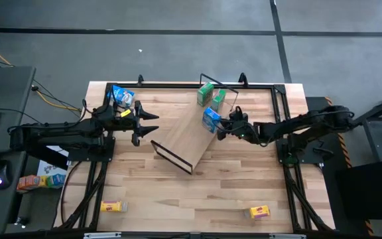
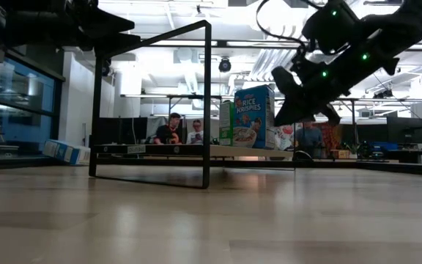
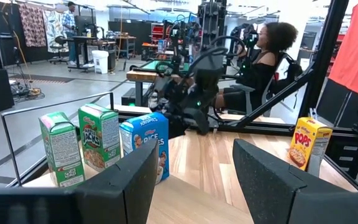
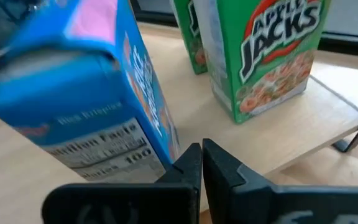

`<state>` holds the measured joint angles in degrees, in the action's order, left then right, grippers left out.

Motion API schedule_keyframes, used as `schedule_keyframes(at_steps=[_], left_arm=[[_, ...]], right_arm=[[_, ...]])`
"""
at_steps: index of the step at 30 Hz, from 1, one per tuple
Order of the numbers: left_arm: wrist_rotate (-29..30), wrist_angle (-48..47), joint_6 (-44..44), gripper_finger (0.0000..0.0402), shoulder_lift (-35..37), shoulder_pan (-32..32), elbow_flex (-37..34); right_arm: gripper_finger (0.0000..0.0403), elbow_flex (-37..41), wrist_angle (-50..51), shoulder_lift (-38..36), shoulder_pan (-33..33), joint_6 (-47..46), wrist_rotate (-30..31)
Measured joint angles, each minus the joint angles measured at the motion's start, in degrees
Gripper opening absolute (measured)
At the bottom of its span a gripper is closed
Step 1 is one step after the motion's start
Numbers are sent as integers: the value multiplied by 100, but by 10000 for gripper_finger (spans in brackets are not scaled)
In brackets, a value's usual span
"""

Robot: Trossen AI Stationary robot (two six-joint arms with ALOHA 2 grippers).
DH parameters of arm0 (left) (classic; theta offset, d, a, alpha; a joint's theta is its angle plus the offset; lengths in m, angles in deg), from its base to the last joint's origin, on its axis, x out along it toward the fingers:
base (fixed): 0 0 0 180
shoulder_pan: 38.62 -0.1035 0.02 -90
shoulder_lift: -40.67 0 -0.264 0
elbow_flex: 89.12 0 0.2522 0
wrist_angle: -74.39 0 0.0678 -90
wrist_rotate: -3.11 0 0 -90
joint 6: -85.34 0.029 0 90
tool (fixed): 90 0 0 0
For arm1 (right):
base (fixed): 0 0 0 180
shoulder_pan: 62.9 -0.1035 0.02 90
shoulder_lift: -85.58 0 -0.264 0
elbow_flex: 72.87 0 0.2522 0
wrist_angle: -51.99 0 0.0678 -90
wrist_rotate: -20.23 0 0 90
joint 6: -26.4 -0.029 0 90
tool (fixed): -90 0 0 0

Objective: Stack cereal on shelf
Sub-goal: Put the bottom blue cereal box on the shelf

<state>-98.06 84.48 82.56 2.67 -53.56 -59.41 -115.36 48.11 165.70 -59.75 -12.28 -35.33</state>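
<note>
The shelf (image 1: 184, 136) lies slantwise on the table's middle, with black wire frames at both ends. Two green boxes (image 1: 205, 93) (image 1: 219, 99) and one blue box (image 1: 211, 118) stand upright on its far end. My right gripper (image 1: 223, 127) is shut, just right of that blue box (image 4: 98, 106), low by its base. My left gripper (image 1: 148, 123) hovers open over the table left of the shelf. A second blue box (image 1: 121, 97) sits at the far left. Two yellow boxes (image 1: 111, 206) (image 1: 260, 212) rest near the table's near edge. My right gripper's shut fingertips (image 4: 190, 158) come in slanting from above and the right, at the blue box's bottom edge near a corner (image 4: 169, 158). I cannot tell whether they touch it. The box stands upright on the shelf board (image 4: 278, 137).
The shelf's near wire frame (image 1: 172, 154) stands up between my grippers. A black rail (image 1: 178, 85) runs along the table's far edge. People sit in the room beyond (image 2: 173, 129). Bare tabletop (image 1: 191, 199) stretches between the two yellow boxes.
</note>
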Motion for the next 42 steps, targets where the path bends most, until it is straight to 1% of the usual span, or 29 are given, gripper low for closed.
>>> schedule_keyframes(at_steps=[6, 9, 14, 22, 26, 29, 32, 37, 39, 42], left_arm=[[-2, -2, 0, 198, 2, 0, 0], [-2, -4, 0, 198, 0, -2, 0], [-2, -2, 0, 198, 0, -2, 0], [-2, -2, 0, 198, 0, -2, 0], [-2, -2, 0, 198, 0, -2, 0], [-1, -1, 0, 198, 2, -2, 0], [-1, -3, 0, 198, 0, -1, 0], [-1, -18, -2, 198, 0, -1, 0], [0, -39, -2, 198, 2, -2, 0], [-2, -61, -3, 198, 0, -1, 0]], right_arm=[[0, -2, -159, 250, -18, -281, -205], [0, -2, -409, 357, -76, -286, -315], [0, -2, -785, 543, -239, -290, -368], [0, -18, -1221, 991, -502, -623, -505], [0, -319, -1222, 1365, -645, -622, -569], [0, -761, -1141, 1689, -717, -350, -617], [0, -1310, -719, 1932, -743, 4, -621], [0, -2148, 941, 2049, -717, 258, -449], [0, -2355, 1387, 2048, -720, 270, -433], [0, -2577, 1808, 2006, -767, 312, -713]])
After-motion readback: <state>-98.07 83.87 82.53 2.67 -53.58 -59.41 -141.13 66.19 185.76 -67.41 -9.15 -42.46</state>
